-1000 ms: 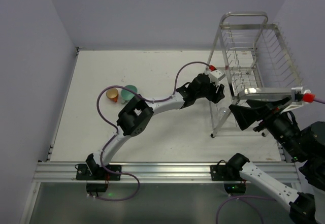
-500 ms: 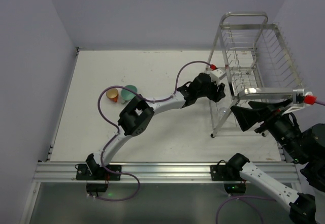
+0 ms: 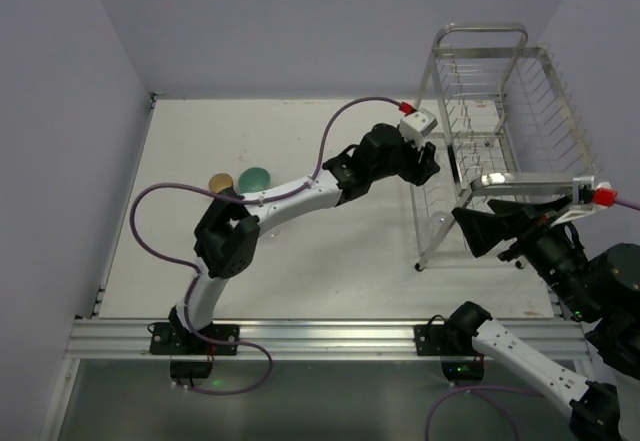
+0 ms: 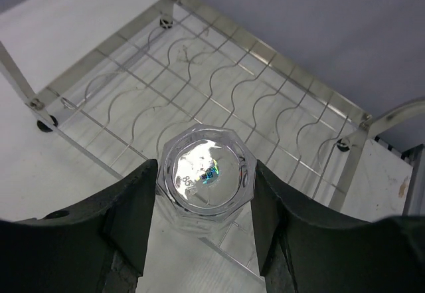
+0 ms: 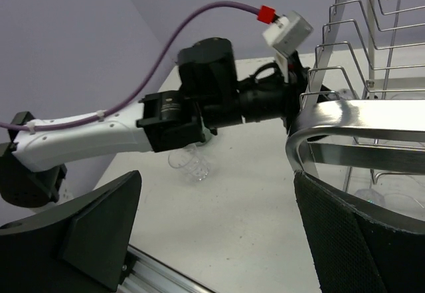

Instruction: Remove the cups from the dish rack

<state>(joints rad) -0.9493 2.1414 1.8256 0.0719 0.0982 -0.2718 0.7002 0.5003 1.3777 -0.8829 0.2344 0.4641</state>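
**Left Gripper on Tumbler: Axis and Exit Path at the Rack**

The left gripper [image 4: 204,173] is positioned above the lower shelf of the tall silver wire dish rack [image 3: 482,29], on the rack's left side. Its jaws stand roughly half open. The fingers [image 4: 133,206] bracket the clear faceted glass tumbler [image 4: 207,185], and both pads appear to touch the glass wall, so the tumbler is judged to be gripped. Whether it rests on the shelf wires or hangs clear of them cannot be told.

The tumbler's long axis runs parallel to the fingers and points toward the wavy shelf wires below. Its octagonal end, which carries a small label, faces the wrist camera; whether that end is base or rim cannot be told. The grip acts across the tumbler's width.

The right gripper [image 5: 218,187] is fully open and empty at the rack's near front corner. The right arm is the nearer one.

The coming move likely calls for withdrawal along the tumbler's axis until clear of the frame. Travel then goes left to the white table [image 3: 300,281], where the orange-red mug [image 3: 220,182] and the mint-green mug [image 3: 254,176] stand side by side, well apart from the rack.
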